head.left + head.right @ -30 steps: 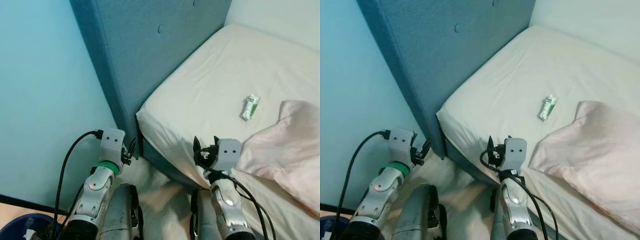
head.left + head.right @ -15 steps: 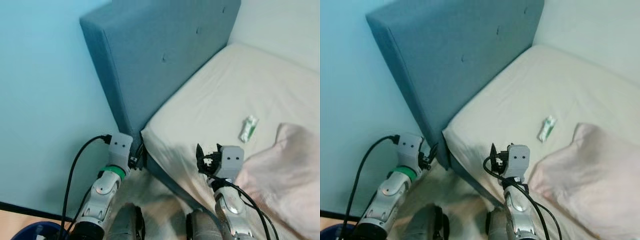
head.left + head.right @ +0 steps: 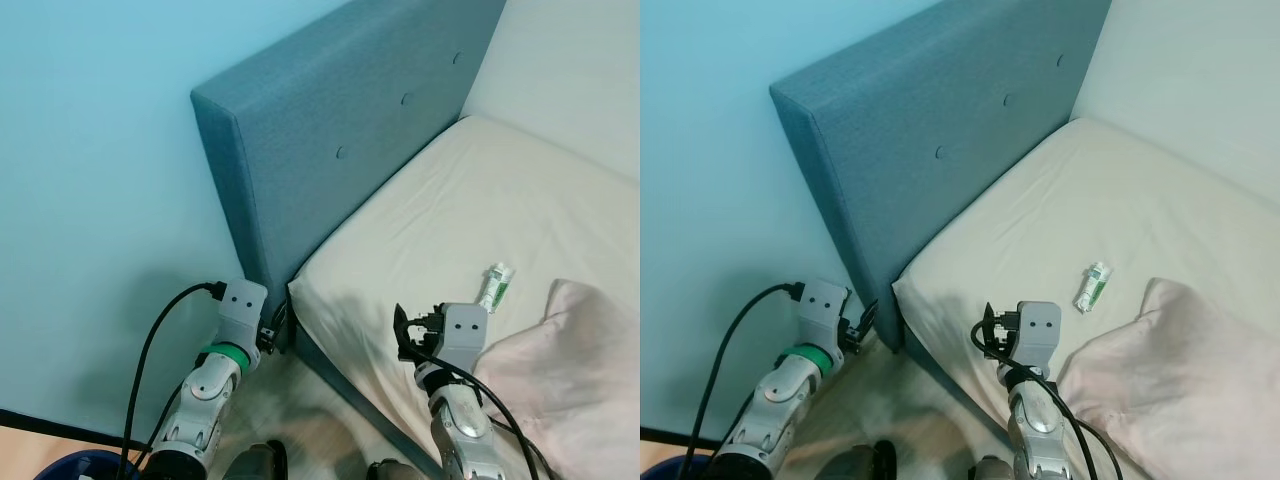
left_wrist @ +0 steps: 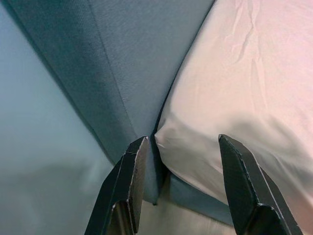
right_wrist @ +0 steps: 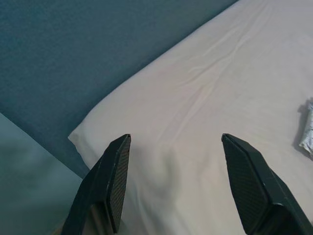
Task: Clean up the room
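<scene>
Our head cameras look down at the bed (image 3: 440, 240) corner; our wrist cameras sit closer, sharing the headboard (image 4: 98, 63) and mattress (image 5: 205, 112).

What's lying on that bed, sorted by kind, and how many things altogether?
Wrapper: 1
Pillow: 1
Total: 2, both on the mattress

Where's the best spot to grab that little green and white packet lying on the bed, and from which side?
Probably across the middle of the small green and white packet, coming straight down from above. It lies flat on the cream sheet of the bed, long and narrow, so closing across its narrow width looks easiest. The right tool, open, is the nearer one.
</scene>
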